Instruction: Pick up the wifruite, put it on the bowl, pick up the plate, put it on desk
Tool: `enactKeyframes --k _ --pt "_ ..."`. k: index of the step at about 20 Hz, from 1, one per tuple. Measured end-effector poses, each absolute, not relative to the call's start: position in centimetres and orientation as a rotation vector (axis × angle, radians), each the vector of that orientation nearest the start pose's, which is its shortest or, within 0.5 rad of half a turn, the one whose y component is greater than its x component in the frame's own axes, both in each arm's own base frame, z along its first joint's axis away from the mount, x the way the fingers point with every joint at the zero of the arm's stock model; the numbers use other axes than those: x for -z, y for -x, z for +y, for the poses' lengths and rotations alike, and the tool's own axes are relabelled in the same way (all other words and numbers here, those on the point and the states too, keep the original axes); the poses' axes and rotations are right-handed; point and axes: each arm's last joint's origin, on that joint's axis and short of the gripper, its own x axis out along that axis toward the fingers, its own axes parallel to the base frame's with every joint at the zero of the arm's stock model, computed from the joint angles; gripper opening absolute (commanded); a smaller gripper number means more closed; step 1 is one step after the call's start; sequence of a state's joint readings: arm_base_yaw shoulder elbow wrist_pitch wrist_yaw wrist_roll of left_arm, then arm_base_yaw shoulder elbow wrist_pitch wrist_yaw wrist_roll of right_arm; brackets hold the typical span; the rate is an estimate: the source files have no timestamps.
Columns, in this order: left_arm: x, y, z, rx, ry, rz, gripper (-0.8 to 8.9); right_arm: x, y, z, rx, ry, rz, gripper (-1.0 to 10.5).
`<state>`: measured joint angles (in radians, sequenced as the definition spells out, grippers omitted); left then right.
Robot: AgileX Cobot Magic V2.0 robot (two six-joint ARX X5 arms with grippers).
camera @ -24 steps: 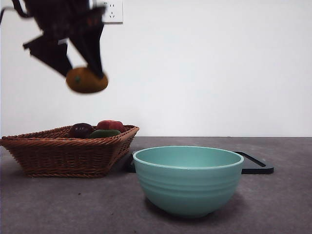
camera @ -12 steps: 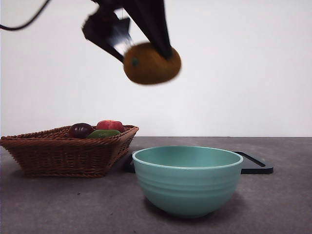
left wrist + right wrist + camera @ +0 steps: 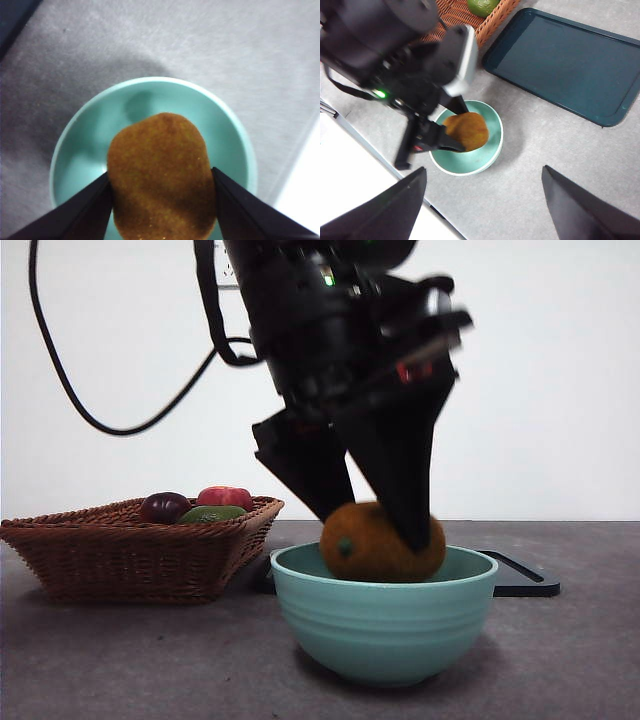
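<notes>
My left gripper point(image 3: 378, 532) is shut on the wifruite point(image 3: 365, 545), a brown-orange oval fruit. It holds the fruit low inside the rim of the teal bowl point(image 3: 385, 625). The left wrist view shows the wifruite point(image 3: 160, 175) clamped between both black jaws, right over the bowl point(image 3: 90, 150). I cannot tell whether the fruit touches the bowl's bottom. The plate point(image 3: 560, 65), a dark rectangular tray, lies flat on the desk point(image 3: 580, 660) behind the bowl. My right gripper point(image 3: 482, 200) hangs open high above the desk, with nothing between its jaws.
A wicker basket point(image 3: 130, 550) stands left of the bowl. It holds a dark purple fruit point(image 3: 165, 506), a red apple point(image 3: 226, 497) and a green fruit point(image 3: 214, 513). The left arm's cable point(image 3: 120, 425) loops above the basket. The plate's edge point(image 3: 525, 580) shows behind the bowl.
My left gripper has carried the wifruite from high above the basket to the right, then down into the bowl's mouth. The bowl, basket and plate have not moved.
</notes>
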<state>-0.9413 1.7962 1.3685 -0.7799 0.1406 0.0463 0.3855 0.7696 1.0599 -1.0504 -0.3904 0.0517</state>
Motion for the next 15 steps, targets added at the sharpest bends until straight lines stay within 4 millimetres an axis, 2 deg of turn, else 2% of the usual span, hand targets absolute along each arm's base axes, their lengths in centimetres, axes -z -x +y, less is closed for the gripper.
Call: enactKeyframes --k 6,9,12,15 --pt "-19.9 -21.3 -30.3 0.953 -0.576 1.188 2.41 -35.0 -10.4 5.4 -0.717 -0.049 0.798 3.7" --pt "-19.8 -21.1 -30.5 0.962 -0.584 1.185 2.6 -35.0 -10.4 5.4 -0.717 -0.049 0.797 3.7" --pt "-19.8 -21.0 -30.5 0.962 -0.588 1.192 4.1 -35.0 -10.4 5.4 -0.717 -0.049 0.797 3.7" --pt "-19.8 -21.0 -30.5 0.963 -0.589 1.191 4.1 -35.0 -10.4 5.4 -0.717 -0.049 0.797 3.7"
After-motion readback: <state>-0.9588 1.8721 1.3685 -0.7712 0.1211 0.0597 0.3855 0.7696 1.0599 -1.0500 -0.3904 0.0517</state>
